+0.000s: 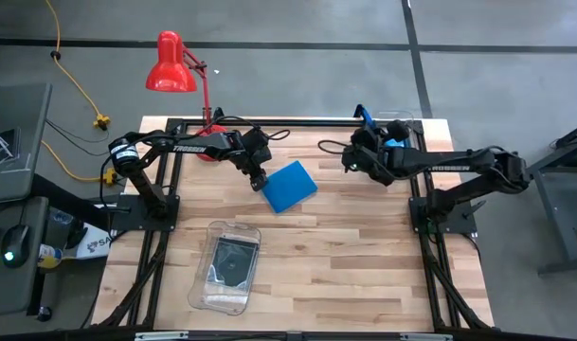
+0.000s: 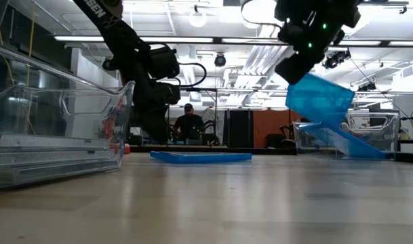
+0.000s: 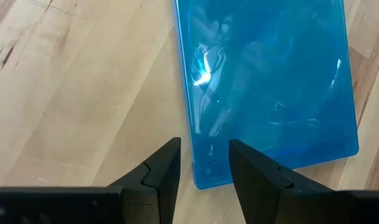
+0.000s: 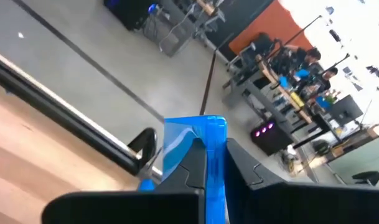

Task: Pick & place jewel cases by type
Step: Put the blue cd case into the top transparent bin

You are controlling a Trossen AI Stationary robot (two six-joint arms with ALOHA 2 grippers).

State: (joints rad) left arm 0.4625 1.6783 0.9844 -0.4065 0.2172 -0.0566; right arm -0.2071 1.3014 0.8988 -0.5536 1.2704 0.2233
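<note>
A blue jewel case lies flat on the table's middle; it also shows in the low view. My left gripper is open just above it, with one finger over bare wood and one over the case near a corner; I see no touch. My right gripper is at the far right and is shut on a second blue jewel case, held in the air. A dark jewel case lies inside a clear bin at the near left. My right gripper pinches the blue case's edge between its two fingers. The case juts out past the fingertips. In the low view the case is lifted clear of the table and tilted below the gripper, its lower corner pointing down.
A second clear bin stands at the far right, with a blue case leaning in it. A red desk lamp stands at the far left edge. Bare wood lies between the two bins. People sit in the room behind the table.
</note>
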